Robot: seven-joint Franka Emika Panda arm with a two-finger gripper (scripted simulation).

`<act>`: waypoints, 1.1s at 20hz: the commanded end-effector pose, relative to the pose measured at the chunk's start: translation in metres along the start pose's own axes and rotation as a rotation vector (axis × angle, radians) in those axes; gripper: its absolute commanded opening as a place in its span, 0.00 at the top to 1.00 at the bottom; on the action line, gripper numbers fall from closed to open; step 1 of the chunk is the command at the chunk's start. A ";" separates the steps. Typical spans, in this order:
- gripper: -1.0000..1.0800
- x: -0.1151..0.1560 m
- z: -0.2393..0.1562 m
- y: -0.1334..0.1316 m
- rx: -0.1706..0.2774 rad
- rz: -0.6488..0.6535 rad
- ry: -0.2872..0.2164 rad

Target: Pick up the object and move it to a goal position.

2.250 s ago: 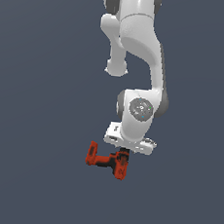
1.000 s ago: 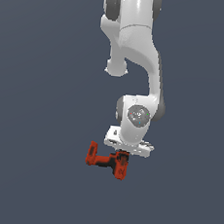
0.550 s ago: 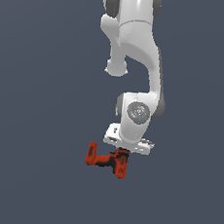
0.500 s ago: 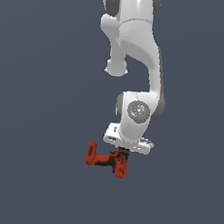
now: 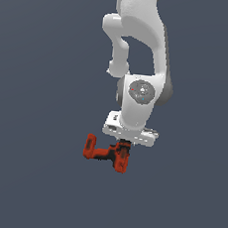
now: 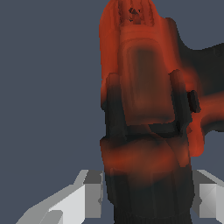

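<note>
The object is a small red-orange power drill [image 5: 106, 154] with black trim. It hangs under the white arm in the exterior view, its battery base pointing to that view's left. My gripper [image 5: 123, 148] is shut on the drill's body and holds it off the ground. In the wrist view the drill [image 6: 144, 96] fills most of the picture, close to the lens, with the white fingers [image 6: 83, 197] on both sides of it.
A plain dark grey-blue background surrounds the arm [image 5: 142, 54] in both views. No other object or goal marker shows.
The arm has carried the held drill slightly up and toward the exterior view's left. The grip has not changed.
</note>
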State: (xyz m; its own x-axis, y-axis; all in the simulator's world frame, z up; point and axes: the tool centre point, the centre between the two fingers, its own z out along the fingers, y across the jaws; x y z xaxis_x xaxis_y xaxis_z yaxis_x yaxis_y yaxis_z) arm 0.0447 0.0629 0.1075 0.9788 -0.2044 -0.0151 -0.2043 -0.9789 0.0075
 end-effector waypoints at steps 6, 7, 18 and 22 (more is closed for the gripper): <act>1.00 -0.015 -0.086 0.019 0.003 0.000 0.010; 1.00 -0.017 -0.098 0.022 0.003 0.000 0.010; 1.00 -0.043 -0.227 0.052 0.004 0.000 0.010; 1.00 -0.051 -0.272 0.063 0.004 0.000 0.010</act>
State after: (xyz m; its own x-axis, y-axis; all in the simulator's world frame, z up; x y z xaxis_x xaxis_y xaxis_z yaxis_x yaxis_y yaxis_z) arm -0.0108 0.0165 0.3597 0.9787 -0.2047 -0.0125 -0.2047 -0.9788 0.0055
